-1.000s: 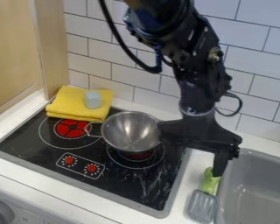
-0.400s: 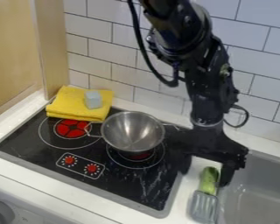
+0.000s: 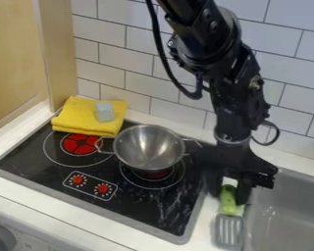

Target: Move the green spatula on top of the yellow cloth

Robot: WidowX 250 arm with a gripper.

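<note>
Gripper (image 3: 229, 197), one, black: pointing down at the right of the view, over the strip of counter between stove and sink. Closed on the handle of the green spatula, one finger to each side of it.

Green spatula (image 3: 229, 228), one: green handle between the fingers, grey slotted blade toward the near edge of the counter, beside the sink. Well apart from the yellow cloth.

Yellow cloth (image 3: 78, 116), one, folded: at the far left corner of the stove, partly over the black cooktop. On top of it, toward its right side, one small grey-blue block (image 3: 104, 112).

Pot (image 3: 146, 147), one, metal, upright, with two side handles: on the far right burner, between the cloth and the gripper.

Stove (image 3: 143, 208), one, black top with grey rim: red burner centre at the left, red also showing just below the pot; two red dials on a panel near the front.

Sink (image 3: 284, 215), one, grey: to the right of the spatula.

Counter (image 3: 202, 223), white: around the stove.

Wall (image 3: 130, 54), white tile: behind.

Wooden panel (image 3: 57, 54), pale: at the left.
</note>
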